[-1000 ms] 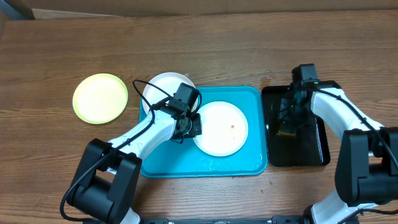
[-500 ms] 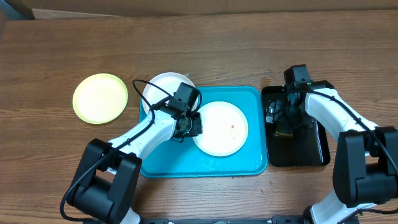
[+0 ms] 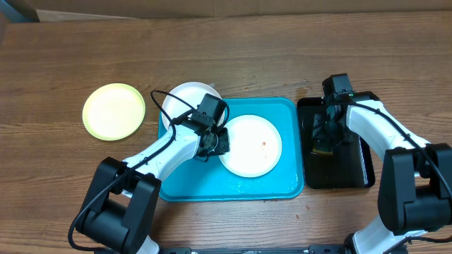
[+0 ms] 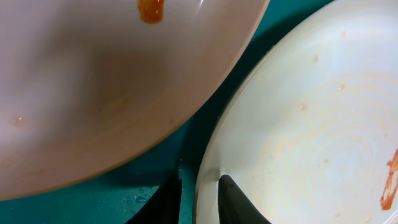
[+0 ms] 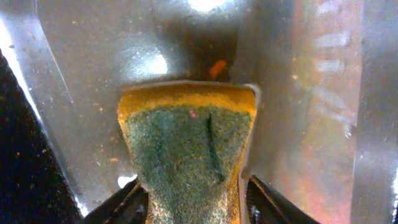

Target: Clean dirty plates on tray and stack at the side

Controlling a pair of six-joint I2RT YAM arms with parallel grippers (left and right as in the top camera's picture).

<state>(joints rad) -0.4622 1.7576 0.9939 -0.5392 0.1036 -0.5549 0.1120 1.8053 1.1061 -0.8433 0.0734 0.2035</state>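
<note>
The left gripper (image 4: 199, 186) is slightly open around the stiff, likely slippery white plate's thin rim nearest the tray's (image 3: 212, 185) left edge; the right gripper (image 5: 198, 199) is clamping a soft sponge (image 5: 186, 143).

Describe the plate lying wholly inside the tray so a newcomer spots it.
Start at the turquoise tray mid-table. The white plate in its middle, left gripper at its left rim, is the one. The other white plate overhangs the tray's far-left corner and the yellow-green plate sits on the bare table.

Brown wood-grain table (image 3: 282, 56) under even light
</note>
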